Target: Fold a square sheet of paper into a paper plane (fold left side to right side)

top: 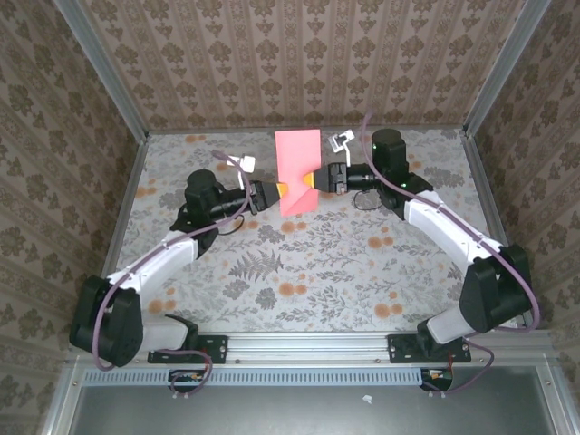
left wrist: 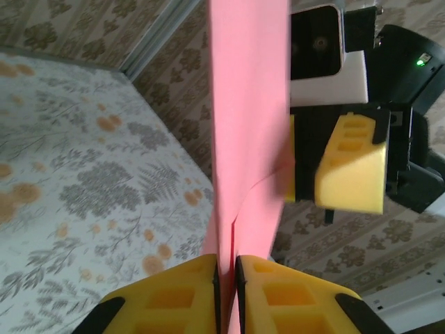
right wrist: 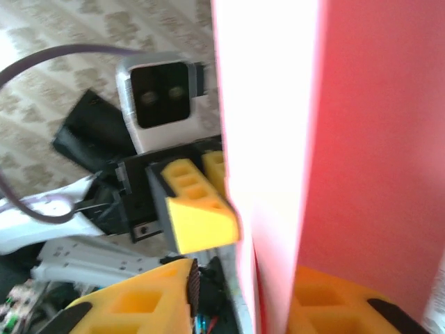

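The square sheet of paper point(top: 299, 168), pink-red, is held upright above the table's far middle as a tall narrow rectangle. In the left wrist view the paper point(left wrist: 250, 104) shows two layers meeting at my left gripper point(left wrist: 227, 261), which is shut on its left edge. From above, the left gripper point(top: 283, 192) pinches the sheet's left side. My right gripper point(top: 315, 181) sits at the sheet's right side. In the right wrist view the right gripper point(right wrist: 247, 278) stands open, its jaws apart on either side of the paper point(right wrist: 361, 139). The left finger stands clear of the sheet.
The floral tablecloth point(top: 299, 272) spreads below both arms. Patterned walls and metal rails point(top: 127, 190) enclose the table on three sides. The right arm's yellow finger point(left wrist: 351, 167) shows close behind the sheet in the left wrist view.
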Available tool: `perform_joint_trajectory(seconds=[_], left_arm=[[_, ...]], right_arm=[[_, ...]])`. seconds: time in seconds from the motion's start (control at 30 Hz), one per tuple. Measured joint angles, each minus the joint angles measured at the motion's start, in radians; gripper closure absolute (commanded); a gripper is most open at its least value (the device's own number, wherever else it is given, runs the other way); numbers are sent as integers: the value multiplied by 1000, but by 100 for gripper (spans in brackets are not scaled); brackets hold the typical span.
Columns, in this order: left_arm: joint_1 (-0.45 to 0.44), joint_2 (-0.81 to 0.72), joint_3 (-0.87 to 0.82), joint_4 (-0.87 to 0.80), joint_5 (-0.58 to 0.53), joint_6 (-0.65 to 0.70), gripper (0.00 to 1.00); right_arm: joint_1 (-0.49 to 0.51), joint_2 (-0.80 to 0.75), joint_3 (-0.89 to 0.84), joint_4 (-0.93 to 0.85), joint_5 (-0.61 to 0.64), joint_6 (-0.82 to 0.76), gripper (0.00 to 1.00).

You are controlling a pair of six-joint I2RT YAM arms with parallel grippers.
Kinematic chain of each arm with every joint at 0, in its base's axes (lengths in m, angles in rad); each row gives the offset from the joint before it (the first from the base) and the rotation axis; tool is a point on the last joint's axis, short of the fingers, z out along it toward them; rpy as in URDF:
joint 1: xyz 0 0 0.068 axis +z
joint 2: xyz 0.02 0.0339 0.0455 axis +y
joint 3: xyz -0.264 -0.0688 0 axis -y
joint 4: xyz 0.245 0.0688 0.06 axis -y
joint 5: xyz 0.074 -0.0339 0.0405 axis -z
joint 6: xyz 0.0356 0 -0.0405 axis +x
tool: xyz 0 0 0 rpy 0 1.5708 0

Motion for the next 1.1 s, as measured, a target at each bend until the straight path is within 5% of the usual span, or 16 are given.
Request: perform_joint_trajectory(seconds=[0.17, 0.33, 0.5, 0.67, 0.83, 1.1], left_arm=[[-75, -123, 62, -358, -186, 179, 87], [-309, -124, 245, -751, -572, 344, 94], [-533, 72, 473, -1104, -997, 359, 100], [-636, 342, 658, -1424, -1302, 226, 100], [-650, 499, 722, -1598, -1410, 73, 100], [-617, 719, 858, -1683, -1344, -93, 100]], right_arm=[[-61, -103, -5, -244, 263, -132, 44], [-68, -175, -10, -452, 639, -206, 22], [-68, -216, -66, -583, 959, -216, 5], [-68, -294, -126, -646, 1145, -214, 0], [-70, -367, -149, -665, 1234, -213, 0], [-70, -389, -175, -671, 1276, -213, 0]])
